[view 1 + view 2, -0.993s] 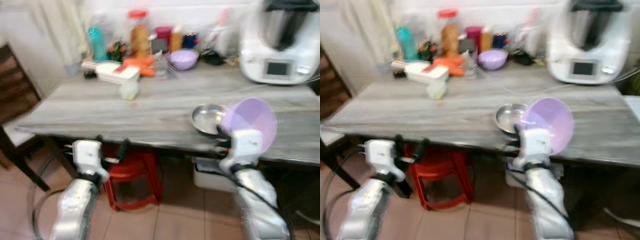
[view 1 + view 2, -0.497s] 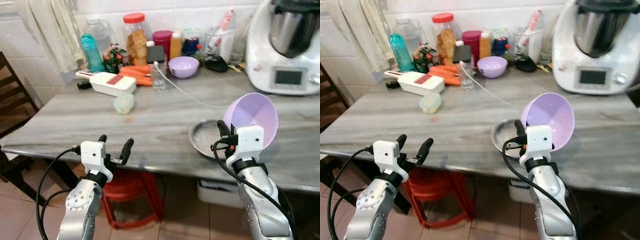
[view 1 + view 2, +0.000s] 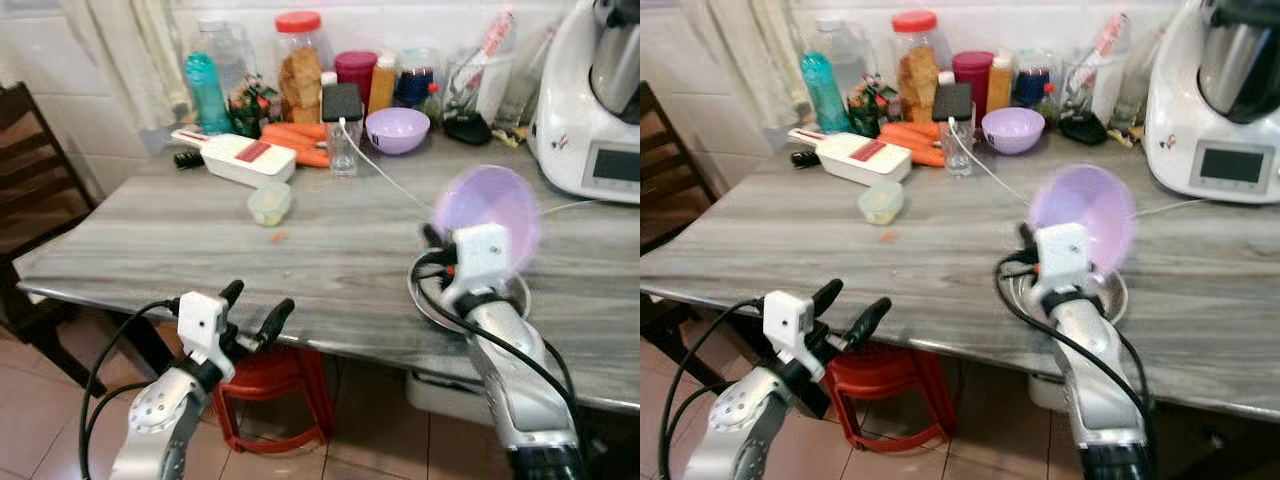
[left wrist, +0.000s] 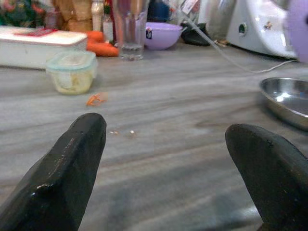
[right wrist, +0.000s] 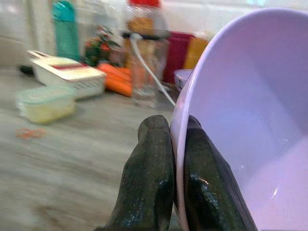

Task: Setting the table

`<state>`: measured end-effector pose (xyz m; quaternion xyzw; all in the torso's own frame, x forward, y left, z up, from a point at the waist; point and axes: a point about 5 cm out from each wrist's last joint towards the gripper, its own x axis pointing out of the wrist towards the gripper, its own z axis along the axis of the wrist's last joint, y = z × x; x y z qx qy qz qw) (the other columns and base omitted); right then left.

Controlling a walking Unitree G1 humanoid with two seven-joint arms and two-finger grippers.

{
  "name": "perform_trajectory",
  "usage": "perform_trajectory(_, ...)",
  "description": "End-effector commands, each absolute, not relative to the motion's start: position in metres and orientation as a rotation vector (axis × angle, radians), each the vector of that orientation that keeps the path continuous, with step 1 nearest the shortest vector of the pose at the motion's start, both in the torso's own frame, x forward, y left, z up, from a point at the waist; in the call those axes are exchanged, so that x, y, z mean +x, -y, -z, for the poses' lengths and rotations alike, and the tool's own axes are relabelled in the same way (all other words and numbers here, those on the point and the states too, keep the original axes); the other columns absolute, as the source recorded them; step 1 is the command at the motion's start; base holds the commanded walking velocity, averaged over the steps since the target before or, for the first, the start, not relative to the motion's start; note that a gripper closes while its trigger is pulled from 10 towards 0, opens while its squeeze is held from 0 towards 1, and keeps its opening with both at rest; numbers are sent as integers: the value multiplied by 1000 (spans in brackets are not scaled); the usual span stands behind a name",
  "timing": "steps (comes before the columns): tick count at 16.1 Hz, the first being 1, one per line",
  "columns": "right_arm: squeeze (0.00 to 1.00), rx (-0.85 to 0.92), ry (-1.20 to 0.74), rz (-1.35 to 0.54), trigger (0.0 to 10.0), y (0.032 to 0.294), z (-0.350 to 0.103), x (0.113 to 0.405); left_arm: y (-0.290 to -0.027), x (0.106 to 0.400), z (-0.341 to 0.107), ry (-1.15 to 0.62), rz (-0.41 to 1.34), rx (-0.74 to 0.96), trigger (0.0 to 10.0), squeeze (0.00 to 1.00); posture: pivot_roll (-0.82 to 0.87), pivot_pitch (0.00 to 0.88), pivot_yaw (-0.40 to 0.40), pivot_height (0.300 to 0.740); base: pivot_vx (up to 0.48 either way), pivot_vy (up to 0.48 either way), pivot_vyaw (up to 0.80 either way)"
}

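My right gripper point(image 5: 175, 144) is shut on the rim of a lilac plastic bowl point(image 3: 487, 203), held tilted on edge above the table. Just beneath it a shallow steel dish point(image 3: 430, 300) rests on the grey wood-grain table point(image 3: 200, 235), near the front edge. My left gripper point(image 3: 255, 305) is open and holds nothing; it hovers at the table's front edge, left of the dish. In the left wrist view its black fingers point(image 4: 67, 163) frame the tabletop, with the steel dish point(image 4: 286, 101) off to one side.
A small lidded tub point(image 3: 269, 203) and an orange scrap point(image 3: 278, 238) lie mid-table. Along the back are a white slicer box point(image 3: 246, 158), carrots point(image 3: 297, 137), a glass point(image 3: 342, 148), a second lilac bowl point(image 3: 397, 130), jars and bottles. A white kitchen machine point(image 3: 600, 110) stands back right. A red stool point(image 3: 265, 385) sits underneath; a dark chair point(image 3: 40, 190) at left.
The camera has come closer to the table. My right gripper has carried the lilac bowl further over the steel dish. The left gripper has stayed open.
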<state>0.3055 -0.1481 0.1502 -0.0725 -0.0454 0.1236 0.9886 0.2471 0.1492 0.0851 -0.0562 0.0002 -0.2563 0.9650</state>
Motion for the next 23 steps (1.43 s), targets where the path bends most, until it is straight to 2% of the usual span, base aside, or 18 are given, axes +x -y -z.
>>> perform_trajectory(1,0,-181,73,-362,10000,140,-153,316,-147,244,-89,12,575,-121,10000,0,-74,0,64,740,0,0,0)
perform_trajectory(4,0,-210,36,-423,10000,133,-154,334,-146,243,-89,2,625,-98,10000,0,-65,0,60,740,0,0,0)
perform_trajectory(9,0,-291,-36,-661,10000,104,-144,354,-144,241,-92,-5,662,-108,10000,0,-42,0,61,740,0,0,0)
perform_trajectory(13,0,-316,-88,-699,10000,103,-133,358,-143,238,-94,1,689,-120,10000,0,-26,0,58,740,0,0,0)
perform_trajectory(15,506,-352,-109,-700,10000,106,-128,357,-144,237,-95,0,693,-120,10000,0,-26,0,59,740,0,0,0)
perform_trajectory(17,518,-363,-120,-707,10000,108,-124,357,-144,237,-96,-4,700,-121,10000,0,-34,0,64,740,0,0,0)
perform_trajectory(18,569,-369,-127,-709,10000,109,-122,357,-144,237,-96,-5,705,-121,10000,0,-36,0,65,740,0,0,0)
perform_trajectory(20,604,-371,-125,-708,10000,110,-120,356,-142,237,-96,-9,720,-120,10000,0,-41,0,69,740,0,0,0)
perform_trajectory(21,757,-378,-124,-709,10000,110,-120,356,-142,238,-96,-10,723,-118,10000,0,-41,0,69,740,0,0,0)
perform_trajectory(23,816,-382,-126,-708,10000,111,-121,356,-141,239,-97,-13,728,-118,10000,0,-43,0,74,740,0,0,0)
